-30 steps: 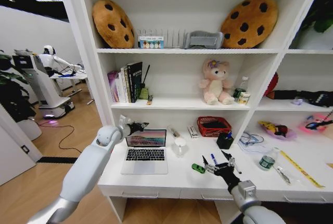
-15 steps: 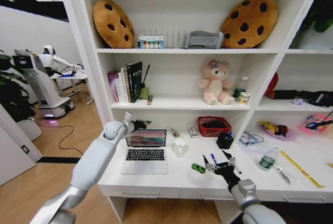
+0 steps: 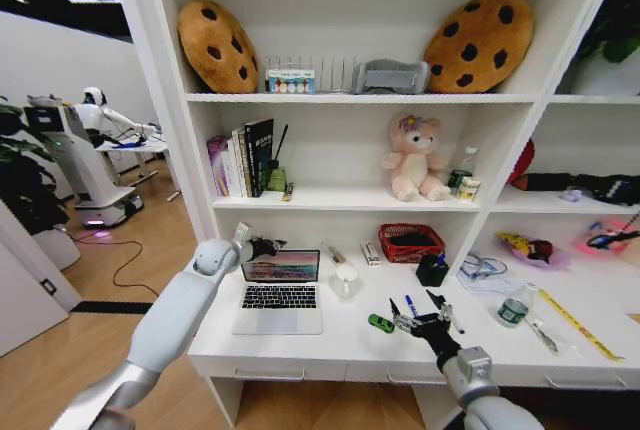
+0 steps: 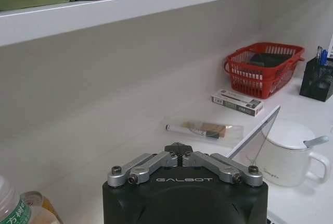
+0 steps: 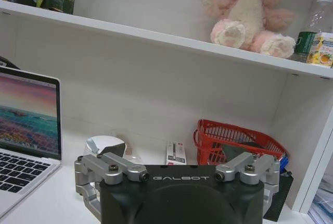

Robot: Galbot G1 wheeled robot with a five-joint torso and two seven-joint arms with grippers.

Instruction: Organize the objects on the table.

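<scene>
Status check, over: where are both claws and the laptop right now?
Left claw shut, at laptop lid's top corner. Right claw open, low over desk near pens. Laptop open.

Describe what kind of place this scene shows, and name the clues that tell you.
Probably a mock study or home-office corner inside a robotics lab: a white desk joined to shelving holds an open laptop, books and a plush bear, while another robot stands in the room behind.

You can read "GALBOT" in white on the black body of the left hand [image 4: 178, 150], and again on the right hand [image 5: 178, 168]. Nothing else is legible.
</scene>
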